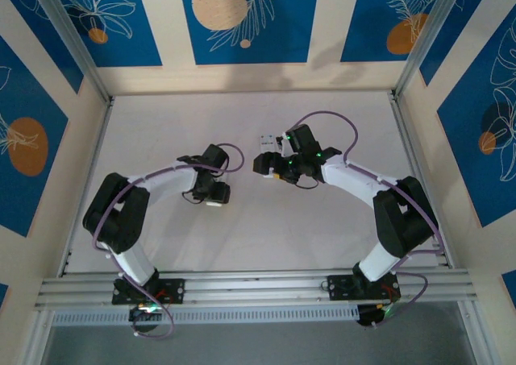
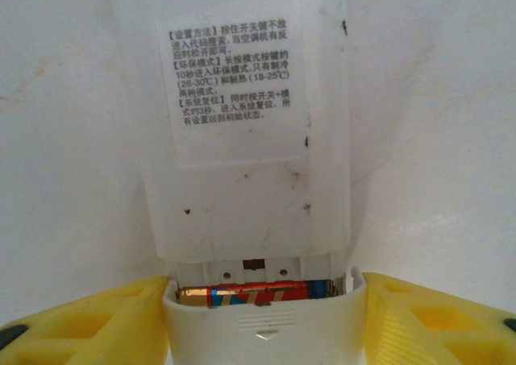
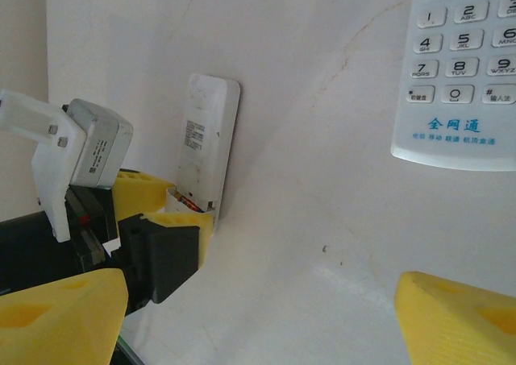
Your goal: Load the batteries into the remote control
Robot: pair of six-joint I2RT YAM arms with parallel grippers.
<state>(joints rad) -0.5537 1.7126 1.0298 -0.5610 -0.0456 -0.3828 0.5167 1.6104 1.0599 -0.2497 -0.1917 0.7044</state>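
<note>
A white remote control (image 2: 246,99) lies back up on the table, its printed label facing me. Its battery compartment stands partly uncovered, and one of the batteries (image 2: 258,292), red, blue and gold, lies across it. The ribbed battery cover (image 2: 262,325) sits at the near end. My left gripper (image 2: 264,321) is opening around that end, a yellow finger at each side. The right wrist view shows the same remote control (image 3: 208,131) at the left gripper (image 3: 171,210). My right gripper (image 3: 258,325) hangs open over bare table with nothing between its fingers.
A second white remote (image 3: 459,67) with number keys lies face up just beyond the right gripper; from above this second remote (image 1: 267,142) sits at mid-table. Both grippers, left (image 1: 214,196) and right (image 1: 266,165), hover close together. Metal frame rails border the white table (image 1: 161,131).
</note>
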